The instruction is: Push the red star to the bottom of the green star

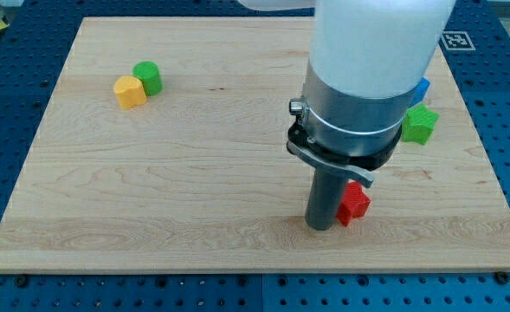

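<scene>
The red star lies on the wooden board toward the view's lower right. My tip stands right against its left side, touching or nearly so. The green star lies up and to the right of the red star, near the board's right edge, partly hidden by the arm's body. The red star sits below and to the left of the green star, well apart from it.
A blue block peeks out just above the green star, mostly hidden behind the arm. A yellow block and a green round block touch each other at the upper left. The board's bottom edge runs close below my tip.
</scene>
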Motion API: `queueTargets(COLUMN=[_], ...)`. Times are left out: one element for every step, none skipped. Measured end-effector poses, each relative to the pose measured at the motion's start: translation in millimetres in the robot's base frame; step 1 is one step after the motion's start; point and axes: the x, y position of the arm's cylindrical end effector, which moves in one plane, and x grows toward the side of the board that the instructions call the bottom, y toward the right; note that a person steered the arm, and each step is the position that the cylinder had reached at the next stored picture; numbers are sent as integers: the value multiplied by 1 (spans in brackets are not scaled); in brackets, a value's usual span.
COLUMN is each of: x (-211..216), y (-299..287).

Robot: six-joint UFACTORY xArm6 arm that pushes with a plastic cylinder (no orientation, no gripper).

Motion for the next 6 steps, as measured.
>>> queueTargets(x=[-6,-14,-36,-69,-94,-98], y=[18,38,59,80,99,111])
